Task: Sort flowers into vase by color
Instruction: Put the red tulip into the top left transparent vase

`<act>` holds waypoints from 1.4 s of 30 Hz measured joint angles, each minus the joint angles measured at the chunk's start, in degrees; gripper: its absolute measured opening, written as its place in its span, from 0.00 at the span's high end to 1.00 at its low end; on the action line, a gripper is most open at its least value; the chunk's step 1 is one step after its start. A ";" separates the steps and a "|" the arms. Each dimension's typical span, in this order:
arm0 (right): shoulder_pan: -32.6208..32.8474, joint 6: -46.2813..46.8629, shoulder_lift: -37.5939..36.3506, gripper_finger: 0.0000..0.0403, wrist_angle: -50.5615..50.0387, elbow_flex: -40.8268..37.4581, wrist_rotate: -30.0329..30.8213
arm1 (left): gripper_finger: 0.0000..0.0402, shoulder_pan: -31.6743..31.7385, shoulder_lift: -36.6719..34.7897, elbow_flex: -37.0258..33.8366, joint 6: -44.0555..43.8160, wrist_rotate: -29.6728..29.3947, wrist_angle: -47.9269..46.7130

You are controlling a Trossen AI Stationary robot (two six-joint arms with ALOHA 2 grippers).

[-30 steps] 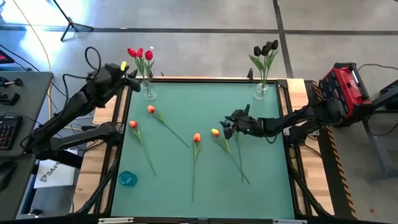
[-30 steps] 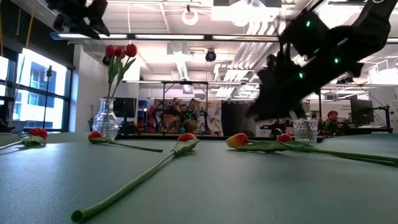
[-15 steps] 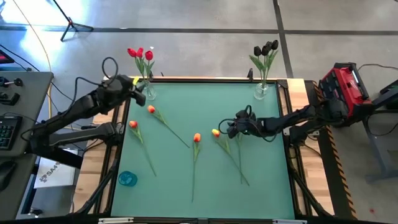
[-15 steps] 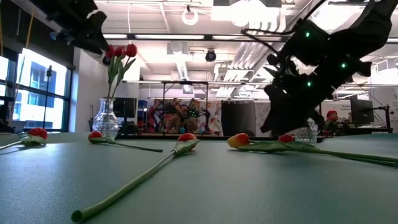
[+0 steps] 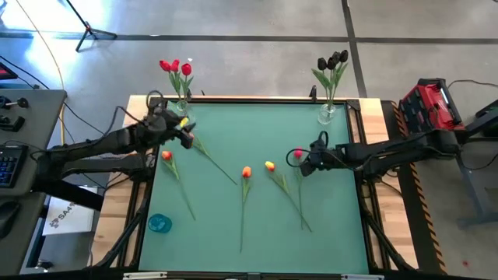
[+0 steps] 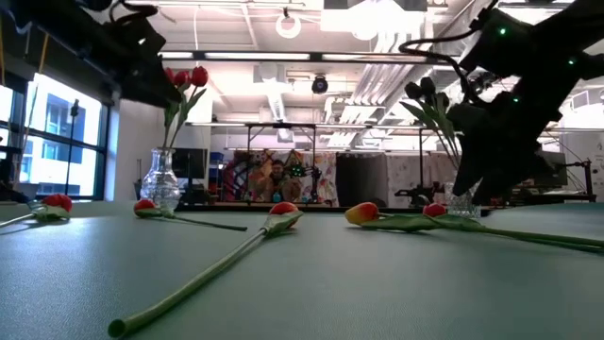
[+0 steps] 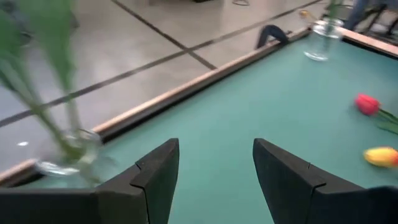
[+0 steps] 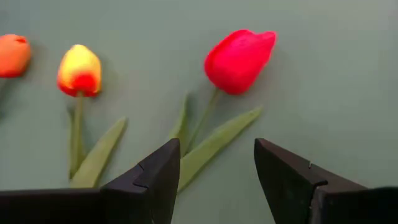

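High view: I have five tulips lying loose on the green table [image 5: 327, 233], stems trailing toward the near edge, so each head is free to reach from above. The red tulip [image 5: 296, 154] lies right of the yellow tulip [image 5: 269, 166]; three orange ones lie further left, near the centre [image 5: 246, 172] and toward the left side [image 5: 166, 155]. Sorted ones stand upright already: reds in the left vase [image 5: 184, 109], dark ones in the right vase [image 5: 327, 113], both at the far edge, which I read as the colour targets. My right gripper [image 5: 305, 165] sits low just beside the red head; in its wrist view the fingers [image 8: 149, 180] stand apart, straddling the stem and leaf below the head, holding nothing, probably lined up to grab it. My left gripper [image 5: 184, 132] hovers near the left vase, over the third orange tulip, fingers [image 7: 155, 177] about half open, empty, touching nothing I can see.
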 joint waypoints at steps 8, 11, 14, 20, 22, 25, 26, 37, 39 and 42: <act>-1.26 -0.96 2.24 0.54 4.72 0.02 3.11 | 0.51 -5.95 2.14 -7.99 -3.60 -0.11 11.82; -3.21 -0.62 5.31 0.58 6.34 0.02 2.16 | 0.51 -6.93 3.81 -8.30 -4.16 -0.50 13.05; -3.94 -1.77 8.65 0.62 9.50 0.02 0.00 | 0.51 -7.67 6.02 -8.33 -5.33 -2.14 12.89; -4.37 -3.52 13.66 0.69 12.95 0.02 -1.61 | 0.51 -9.21 11.37 -8.33 -6.76 -2.78 15.62; -5.01 -3.54 14.65 0.70 13.28 0.14 -1.48 | 0.51 -9.69 13.40 -8.33 -6.63 -2.86 18.16; -5.70 -4.50 16.01 0.73 14.53 0.22 -1.43 | 0.51 -10.30 16.48 -8.33 -6.61 -2.89 21.91; -5.89 -5.11 16.34 0.74 15.19 0.22 -1.46 | 0.51 -10.51 17.49 -8.33 -6.61 -2.89 23.14; -6.13 -12.07 17.00 0.97 32.39 -0.09 -2.44 | 0.51 -10.76 31.17 -8.35 -6.13 9.61 40.27; -5.73 -14.98 17.00 0.96 39.25 -0.09 -1.86 | 0.51 -10.76 33.28 -8.35 -6.11 11.93 43.92; -4.98 -22.34 16.98 0.96 52.06 -0.09 -1.65 | 0.51 -10.76 36.42 -8.35 -4.84 15.01 50.39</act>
